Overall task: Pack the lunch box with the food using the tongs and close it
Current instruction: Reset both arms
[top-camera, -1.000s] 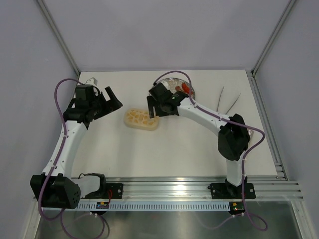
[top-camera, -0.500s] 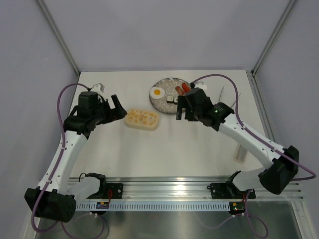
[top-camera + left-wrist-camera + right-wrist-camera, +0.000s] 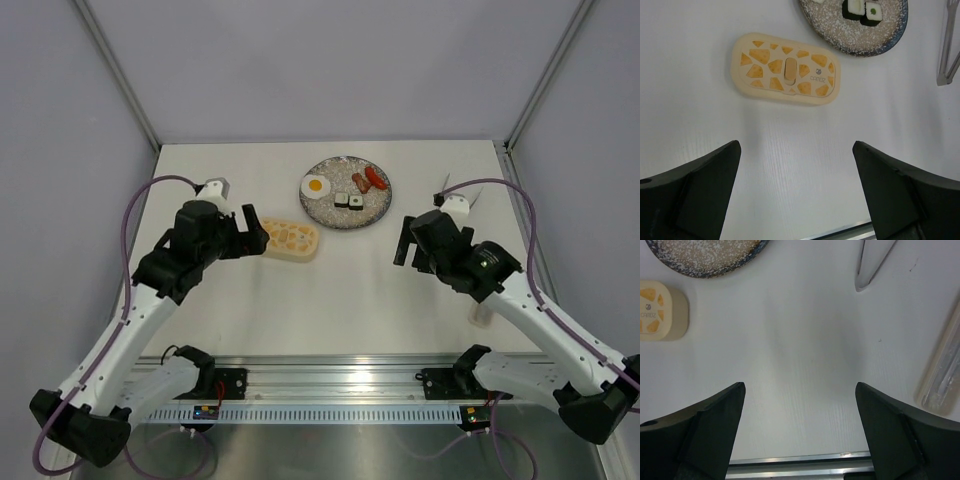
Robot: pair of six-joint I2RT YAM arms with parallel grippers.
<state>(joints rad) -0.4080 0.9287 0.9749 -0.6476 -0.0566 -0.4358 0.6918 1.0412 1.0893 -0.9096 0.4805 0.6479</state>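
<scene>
- Nothing's packed yet. Left gripper (image 3: 795, 146) has its jaws spread wide with nothing between them, and so does the right gripper (image 3: 799, 386).
- Box (image 3: 785, 70) sits on the table left of the plate (image 3: 330, 210), lid apparently on, just ahead of the left gripper.
- Tongs (image 3: 860, 282) lie untouched at the far right, beyond the right gripper.
- My guess at the next move: the right arm reaches forward and closes on the tongs near the joined end, while the left gets the lid off. The tong arms are thin and lie flat, so that pickup looks fiddly.
- Top view shows all the food on the plate: egg (image 3: 317, 185), sausages (image 3: 368, 179), sushi (image 3: 348, 201). It hides most of the tongs behind the right arm, though.
- Left wrist gives the lid's cheese pattern up close, but only the sushi.
- Right wrist catches a clear strip (image 3: 940, 370) at the edge. Can't tell what it is.
</scene>
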